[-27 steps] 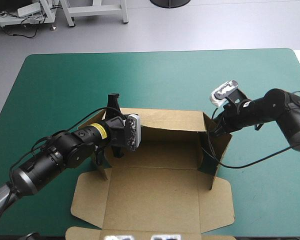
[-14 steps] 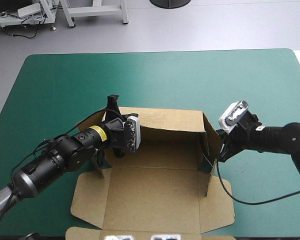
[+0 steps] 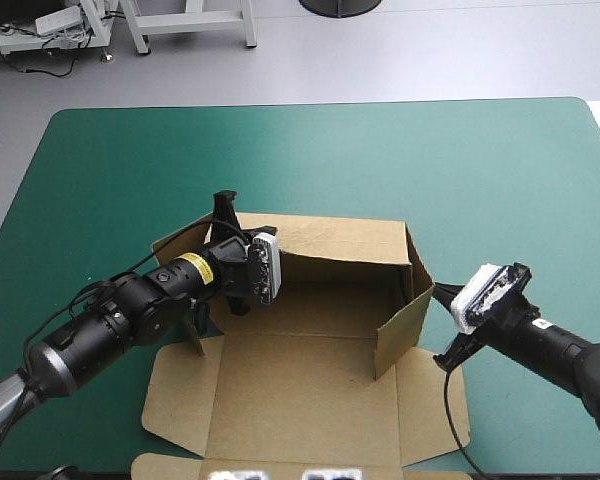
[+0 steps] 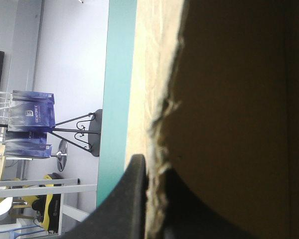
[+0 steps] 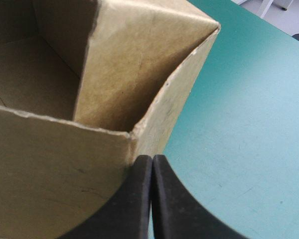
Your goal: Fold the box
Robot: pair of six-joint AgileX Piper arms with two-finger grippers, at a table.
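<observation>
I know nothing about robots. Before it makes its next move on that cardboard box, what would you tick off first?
1. Left claw gripping the box: ok, it is shut on a wall's edge near the far left corner.
2. Right claw free: ok, it is shut on nothing, with its tip just outside the right wall's near corner.
3. Right wall standing: ok, it is upright and its end flap is turned inward.
4. Left wall standing: cannot tell, because the left arm hides it.
5. Near panel raised: not ok, it lies flat on the table.
</observation>
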